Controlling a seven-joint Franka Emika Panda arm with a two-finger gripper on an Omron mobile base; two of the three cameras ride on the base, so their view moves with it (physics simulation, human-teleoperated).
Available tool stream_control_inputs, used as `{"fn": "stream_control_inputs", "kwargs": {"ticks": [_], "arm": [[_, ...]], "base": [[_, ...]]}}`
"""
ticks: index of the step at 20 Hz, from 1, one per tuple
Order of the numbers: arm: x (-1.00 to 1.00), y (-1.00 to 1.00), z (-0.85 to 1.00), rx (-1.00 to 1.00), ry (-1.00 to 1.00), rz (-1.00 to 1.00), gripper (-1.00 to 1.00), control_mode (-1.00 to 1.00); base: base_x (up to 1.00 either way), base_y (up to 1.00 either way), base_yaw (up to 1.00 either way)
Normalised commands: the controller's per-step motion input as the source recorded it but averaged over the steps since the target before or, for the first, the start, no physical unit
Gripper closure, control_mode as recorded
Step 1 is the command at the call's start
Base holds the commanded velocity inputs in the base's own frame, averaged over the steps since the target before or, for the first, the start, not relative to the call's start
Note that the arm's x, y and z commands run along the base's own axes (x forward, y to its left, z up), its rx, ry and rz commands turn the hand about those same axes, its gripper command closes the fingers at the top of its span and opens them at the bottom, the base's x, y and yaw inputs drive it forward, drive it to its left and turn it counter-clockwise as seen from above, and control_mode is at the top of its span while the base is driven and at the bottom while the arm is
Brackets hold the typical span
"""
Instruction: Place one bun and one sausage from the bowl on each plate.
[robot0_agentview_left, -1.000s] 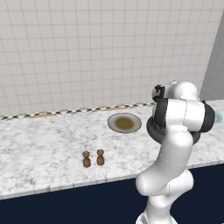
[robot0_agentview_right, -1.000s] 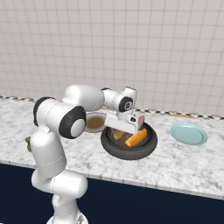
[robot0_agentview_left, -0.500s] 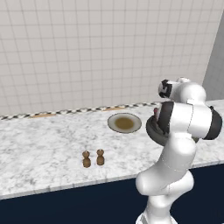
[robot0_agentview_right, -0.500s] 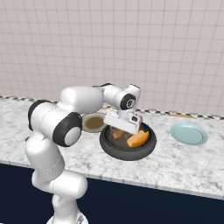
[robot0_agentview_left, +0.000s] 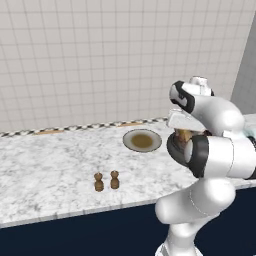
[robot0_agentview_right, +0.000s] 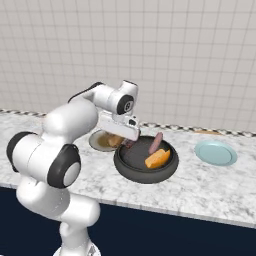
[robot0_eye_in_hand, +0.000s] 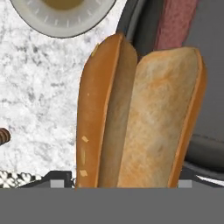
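Over on the left, the beige plate (robot0_agentview_right: 103, 141) with its brown centre carries no food. Just above the dark bowl's left rim the gripper (robot0_agentview_right: 121, 141) has a bun (robot0_eye_in_hand: 135, 118) clamped between its jaws. Next, the dark bowl (robot0_agentview_right: 146, 168) holds a second bun (robot0_agentview_right: 157, 158) and the sausage (robot0_agentview_right: 155, 142). Far right, the teal plate (robot0_agentview_right: 215, 152) lies bare.

We find no readable txt, labels, brand names, nos. or signs in any view.
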Motion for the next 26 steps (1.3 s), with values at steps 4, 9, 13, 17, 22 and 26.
{"fn": "stream_control_inputs", "kwargs": {"ticks": [4, 9, 13, 17, 22, 26], "arm": [[0.16, 1.00, 0.29, -0.06, 0.00, 0.00, 1.00, -1.00], [0.29, 0.94, 0.04, -0.06, 0.00, 0.01, 1.00, -1.00], [0.53, 0.49, -0.18, -0.04, 0.03, 0.00, 1.00, -1.00], [0.65, 0.19, -0.44, -0.02, 0.07, 0.00, 1.00, -1.00], [0.68, 0.07, -0.48, -0.01, 0.04, 0.00, 1.00, -1.00], [0.90, 0.01, -0.33, -0.03, 0.01, 0.03, 1.00, -1.00]], "base": [[0.00, 0.00, 0.00], [0.00, 0.00, 0.00], [0.00, 0.00, 0.00], [0.00, 0.00, 0.00], [0.00, 0.00, 0.00], [0.00, 0.00, 0.00]]}}
